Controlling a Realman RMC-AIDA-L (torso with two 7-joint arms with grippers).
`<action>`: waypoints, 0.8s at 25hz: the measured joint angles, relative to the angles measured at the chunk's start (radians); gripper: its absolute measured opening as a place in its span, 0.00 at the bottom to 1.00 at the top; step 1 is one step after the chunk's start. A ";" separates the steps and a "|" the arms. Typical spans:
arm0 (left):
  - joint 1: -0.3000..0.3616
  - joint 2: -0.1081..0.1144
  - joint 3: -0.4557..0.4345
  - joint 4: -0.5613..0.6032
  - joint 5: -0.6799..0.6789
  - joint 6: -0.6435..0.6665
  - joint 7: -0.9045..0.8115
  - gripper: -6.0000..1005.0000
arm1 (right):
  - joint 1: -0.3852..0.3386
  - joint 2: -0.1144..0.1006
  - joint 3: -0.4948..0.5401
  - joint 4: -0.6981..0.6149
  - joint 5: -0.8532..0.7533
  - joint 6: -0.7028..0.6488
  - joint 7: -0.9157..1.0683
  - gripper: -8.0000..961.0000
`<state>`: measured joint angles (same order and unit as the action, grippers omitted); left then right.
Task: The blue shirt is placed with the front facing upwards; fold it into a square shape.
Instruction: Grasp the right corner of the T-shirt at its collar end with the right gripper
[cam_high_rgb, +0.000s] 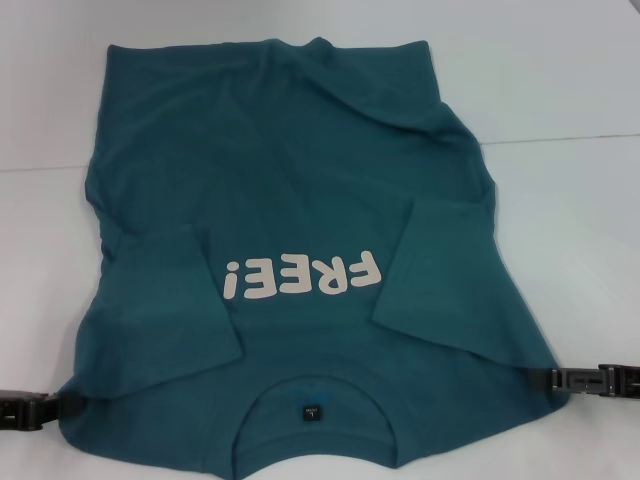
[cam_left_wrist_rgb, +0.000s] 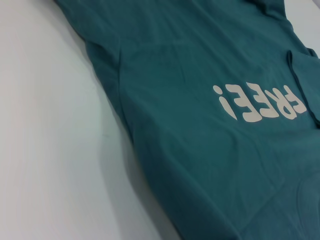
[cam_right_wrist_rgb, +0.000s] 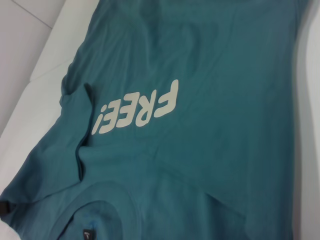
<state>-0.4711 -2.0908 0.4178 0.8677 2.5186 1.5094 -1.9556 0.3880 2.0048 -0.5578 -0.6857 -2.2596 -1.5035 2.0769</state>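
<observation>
The blue shirt (cam_high_rgb: 290, 200) lies spread front-up on the white table (cam_high_rgb: 570, 220), filling the middle of the head view, collar at the bottom edge and hem toward the top. Both sleeves are folded inward over the chest, flanking the off-white "FREE!" lettering (cam_high_rgb: 303, 276). The left gripper (cam_high_rgb: 30, 409) sits at the lower left, touching the shoulder edge; the right gripper (cam_high_rgb: 590, 381) sits at the lower right, likewise. The left is clamped on cloth; whether the right is, I can't tell.
</observation>
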 joint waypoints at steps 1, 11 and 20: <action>0.000 0.000 0.000 0.000 0.000 0.000 0.000 0.01 | -0.002 0.000 0.000 0.000 0.000 0.002 0.000 0.94; 0.000 -0.002 0.000 -0.001 -0.001 0.000 -0.002 0.01 | -0.001 -0.005 -0.005 0.000 0.000 0.037 0.006 0.94; 0.000 -0.003 -0.004 0.001 -0.002 0.000 -0.002 0.01 | 0.010 0.001 -0.015 0.006 0.000 0.035 0.006 0.94</action>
<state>-0.4714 -2.0939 0.4139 0.8688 2.5171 1.5094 -1.9573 0.3982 2.0054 -0.5726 -0.6801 -2.2593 -1.4689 2.0831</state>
